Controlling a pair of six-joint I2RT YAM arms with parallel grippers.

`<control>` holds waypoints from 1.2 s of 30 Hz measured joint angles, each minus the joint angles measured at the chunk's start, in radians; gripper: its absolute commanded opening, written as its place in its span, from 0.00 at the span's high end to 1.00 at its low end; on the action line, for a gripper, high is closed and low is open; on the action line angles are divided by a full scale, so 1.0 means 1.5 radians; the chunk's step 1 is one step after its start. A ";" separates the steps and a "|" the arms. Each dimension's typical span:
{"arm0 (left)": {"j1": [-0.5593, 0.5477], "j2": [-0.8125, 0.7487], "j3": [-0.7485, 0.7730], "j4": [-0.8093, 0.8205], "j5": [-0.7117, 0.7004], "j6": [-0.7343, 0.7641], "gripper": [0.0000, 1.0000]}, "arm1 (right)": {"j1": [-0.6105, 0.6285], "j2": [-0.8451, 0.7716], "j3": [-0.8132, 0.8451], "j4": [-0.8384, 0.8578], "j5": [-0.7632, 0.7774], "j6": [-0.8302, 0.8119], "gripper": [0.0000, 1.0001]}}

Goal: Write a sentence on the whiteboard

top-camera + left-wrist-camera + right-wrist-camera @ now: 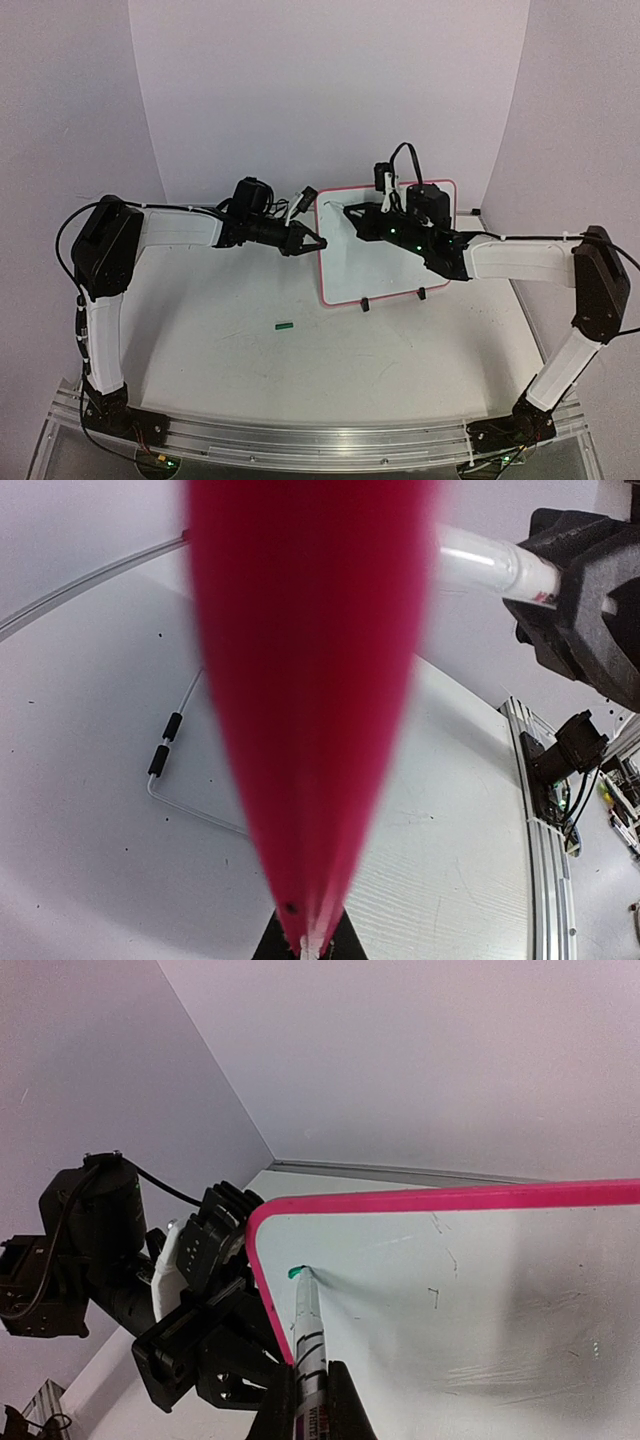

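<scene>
My right jaws are clamped tight on a slim white-barrelled marker (308,1335), its green tip (296,1273) set against the small rectangular whiteboard (385,270) with the red-pink rim, near its upper left corner. My left jaws pinch that rim's left edge. The board stands mid-tabletop (230,340) between the arms. No green lettering shows (only faint grey scuffs), so I judge the sentence barely begun, with all of it left to write.
</scene>
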 measured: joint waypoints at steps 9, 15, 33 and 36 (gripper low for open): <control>0.000 0.000 0.000 0.000 0.000 0.001 1.00 | -0.001 -0.018 -0.012 0.003 0.034 -0.003 1.00; -0.002 0.000 0.000 0.000 0.000 0.002 1.00 | -0.002 -0.020 -0.021 0.008 -0.011 -0.019 1.00; -0.002 0.000 0.000 0.000 0.000 0.003 1.00 | 0.000 -0.003 0.019 -0.026 -0.042 -0.036 1.00; -0.002 0.000 0.000 0.000 0.000 0.002 1.00 | 0.000 0.008 0.029 -0.030 -0.042 -0.035 1.00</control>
